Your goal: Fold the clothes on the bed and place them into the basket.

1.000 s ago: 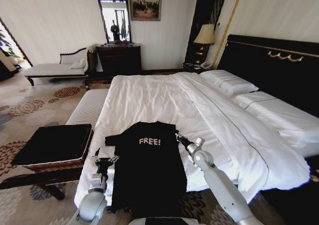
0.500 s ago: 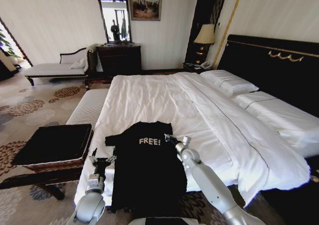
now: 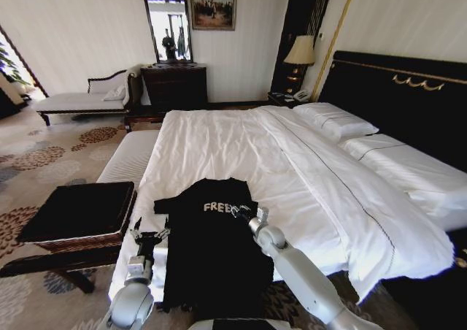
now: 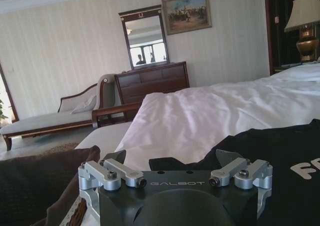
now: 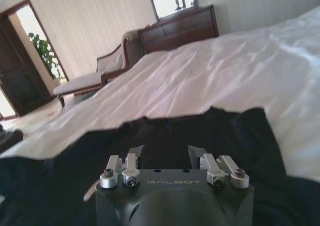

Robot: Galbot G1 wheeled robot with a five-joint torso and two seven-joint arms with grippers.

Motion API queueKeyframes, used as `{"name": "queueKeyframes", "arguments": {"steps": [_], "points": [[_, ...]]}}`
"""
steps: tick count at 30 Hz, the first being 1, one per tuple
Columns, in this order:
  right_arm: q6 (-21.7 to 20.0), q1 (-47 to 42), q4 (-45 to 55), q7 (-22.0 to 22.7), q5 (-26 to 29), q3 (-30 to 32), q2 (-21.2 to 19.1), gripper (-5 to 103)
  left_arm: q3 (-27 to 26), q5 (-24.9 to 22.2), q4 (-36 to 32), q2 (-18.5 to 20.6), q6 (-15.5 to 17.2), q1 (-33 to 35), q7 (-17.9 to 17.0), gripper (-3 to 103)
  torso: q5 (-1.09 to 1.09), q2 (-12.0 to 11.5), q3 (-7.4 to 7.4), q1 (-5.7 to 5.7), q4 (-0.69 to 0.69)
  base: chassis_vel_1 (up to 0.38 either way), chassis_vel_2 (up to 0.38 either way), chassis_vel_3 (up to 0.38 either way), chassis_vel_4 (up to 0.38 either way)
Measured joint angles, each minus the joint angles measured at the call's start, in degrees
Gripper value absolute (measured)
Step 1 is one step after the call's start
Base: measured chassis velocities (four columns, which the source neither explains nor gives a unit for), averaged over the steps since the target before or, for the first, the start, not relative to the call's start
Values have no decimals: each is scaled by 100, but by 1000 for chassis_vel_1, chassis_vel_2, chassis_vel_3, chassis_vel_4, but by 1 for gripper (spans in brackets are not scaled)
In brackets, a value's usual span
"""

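Black T-shirt [image 3: 215, 250] w/ white lettering lying flat at the near corner of the bed [image 3: 306, 177], on the white duvet, bottom part hanging over the near edge toward the carpet. Right gripper [image 3: 245, 212] out over the shirt's chest, sitting right on the end of the lettering and covering the last bit of it; jaws apart w/ nothing between them, black cloth spread under them in the right wrist view [image 5: 165, 153]. Left gripper [image 3: 149, 234] at the shirt's left edge, just below the left sleeve, jaws also spread wide and empty; in the left wrist view [image 4: 172, 161] pointing across the sleeve tip and duvet toward the far wall. Basket [image 3: 87, 241] w/ flat black top off to the left of the bed on a dark wood stand, near the left gripper but not touching. White padded bench [image 3: 131, 158] beyond the basket along the bed's left side.
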Motion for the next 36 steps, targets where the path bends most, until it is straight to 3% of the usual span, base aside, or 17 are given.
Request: {"name": "queueKeyframes", "arguments": {"steps": [3,5,8,9,11,13,25,36], "points": [[2,-118,215,56,220,464,-12,56,-12,0,-5,-6,2,13,-1,100,-2,0,0,0,0,0,0,0,0],[-30,-199,206,102,577,896,-63,67,-22,0,-5,-7,-3,34,-2,100,0,0,0,0,0,0,0,0,0],[-570,-355,83,353,2470,1708,-184,78,-5,2,-5,-12,-26,51,0,100,-1,0,0,0,-5,0,0,0,0],[-570,-355,83,353,2470,1708,-184,78,-5,2,-5,-12,-26,51,0,100,-1,0,0,0,-5,0,0,0,0],[-738,-421,-88,391,3070,1952,-161,90,27,10,-3,-23,-30,45,4,100,1,0,0,0,-3,0,0,0,0],[-852,-452,-287,325,3296,2036,-92,98,62,30,-4,-27,-30,37,3,100,0,0,0,0,-1,0,0,0,0],[-1047,-305,-798,-191,3314,1787,185,100,-2,24,-84,39,35,203,-1,100,-1,0,0,0,0,0,0,0,0],[-1195,-532,-90,-223,3367,1595,40,100,41,22,-43,-14,39,195,-1,100,-2,0,0,0,-2,0,0,0,0]]}}
